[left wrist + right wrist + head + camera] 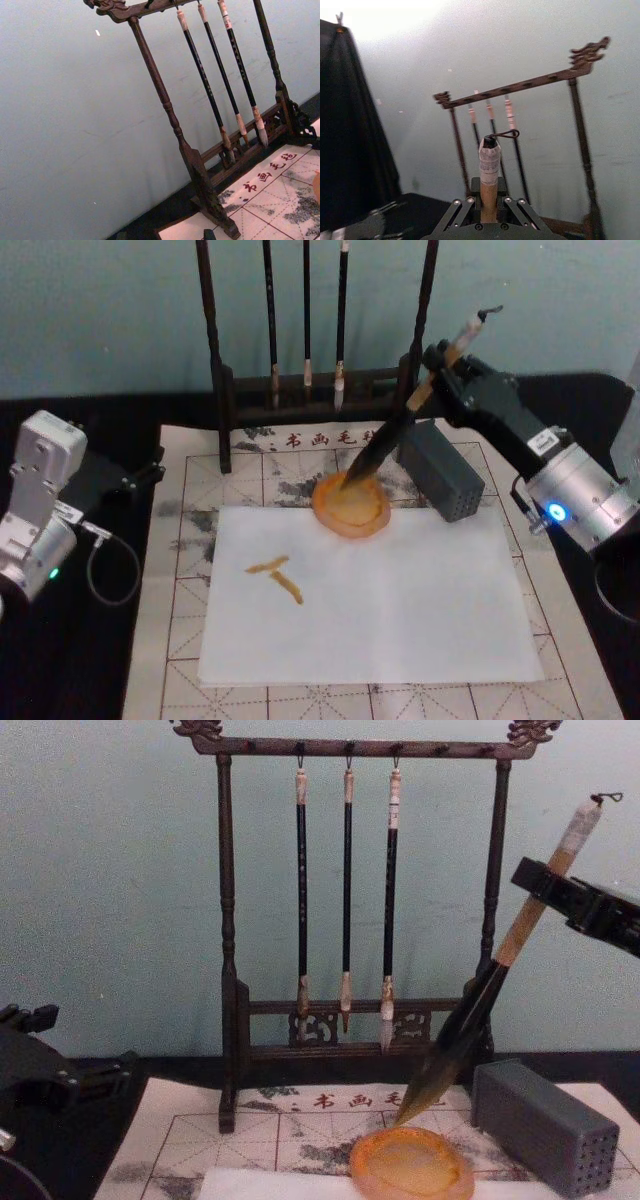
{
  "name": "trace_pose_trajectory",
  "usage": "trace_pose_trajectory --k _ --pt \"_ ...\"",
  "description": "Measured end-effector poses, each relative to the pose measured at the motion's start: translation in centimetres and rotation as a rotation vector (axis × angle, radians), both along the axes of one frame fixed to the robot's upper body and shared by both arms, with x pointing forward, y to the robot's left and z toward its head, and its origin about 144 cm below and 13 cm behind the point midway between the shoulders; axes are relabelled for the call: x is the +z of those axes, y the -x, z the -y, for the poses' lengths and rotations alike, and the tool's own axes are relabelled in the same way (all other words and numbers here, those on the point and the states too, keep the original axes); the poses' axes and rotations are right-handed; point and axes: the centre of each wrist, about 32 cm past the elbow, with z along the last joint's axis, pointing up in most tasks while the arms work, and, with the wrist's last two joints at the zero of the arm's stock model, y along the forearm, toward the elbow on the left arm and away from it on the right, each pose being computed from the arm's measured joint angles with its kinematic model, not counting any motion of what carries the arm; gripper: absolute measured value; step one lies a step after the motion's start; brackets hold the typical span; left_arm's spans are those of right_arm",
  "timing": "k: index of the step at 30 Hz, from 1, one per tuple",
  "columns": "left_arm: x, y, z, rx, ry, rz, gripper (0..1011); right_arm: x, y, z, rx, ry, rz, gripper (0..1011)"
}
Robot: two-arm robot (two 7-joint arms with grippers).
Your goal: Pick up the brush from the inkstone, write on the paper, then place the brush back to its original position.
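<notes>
The brush [400, 425] sat pinched in our right pincer [438, 368], bristle tip at the inkstone [352, 512] rim; left arm [40, 500] parked leftward.

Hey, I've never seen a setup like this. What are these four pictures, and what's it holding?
It's a two-armed robot. One picture looks down from its head, one across the table from its chest, two from cameras on its wrists. The right gripper holds a thick brush, tilted, tip at the far rim of the orange inkstone. White paper with amber strokes lies on a gridded mat, near a grey block and a rack of thin brushes. The left gripper is parked at the left.
</notes>
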Motion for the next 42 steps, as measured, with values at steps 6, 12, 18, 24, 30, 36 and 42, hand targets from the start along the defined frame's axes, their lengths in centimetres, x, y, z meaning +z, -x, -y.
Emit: trace_pose_trajectory --k 6,12,18,24,30,36,42 --pt "0.0 0.0 0.0 0.000 0.000 0.000 1001 -0.3 1.4 -0.1 0.081 -0.001 0.011 195" --pt "0.0 0.0 0.0 0.000 0.000 0.000 1001 -0.6 2.3 -0.2 0.127 0.002 0.016 195" --pt "0.0 0.0 0.0 0.000 0.000 0.000 1001 -1.2 2.8 -0.3 0.158 0.007 0.005 195" --pt "0.0 0.0 0.0 0.000 0.000 0.000 1001 -1.8 3.0 -0.5 0.185 0.022 -0.008 195" --pt "0.0 0.0 0.0 0.000 0.000 0.000 1001 -2.2 3.1 -1.0 0.216 0.029 -0.015 195" --pt "0.0 0.0 0.0 0.000 0.000 0.000 1001 -2.4 3.1 -1.6 0.236 0.029 -0.025 195" --pt "0.0 0.0 0.0 0.000 0.000 0.000 1001 -2.7 2.9 -2.3 0.248 0.027 -0.037 195"
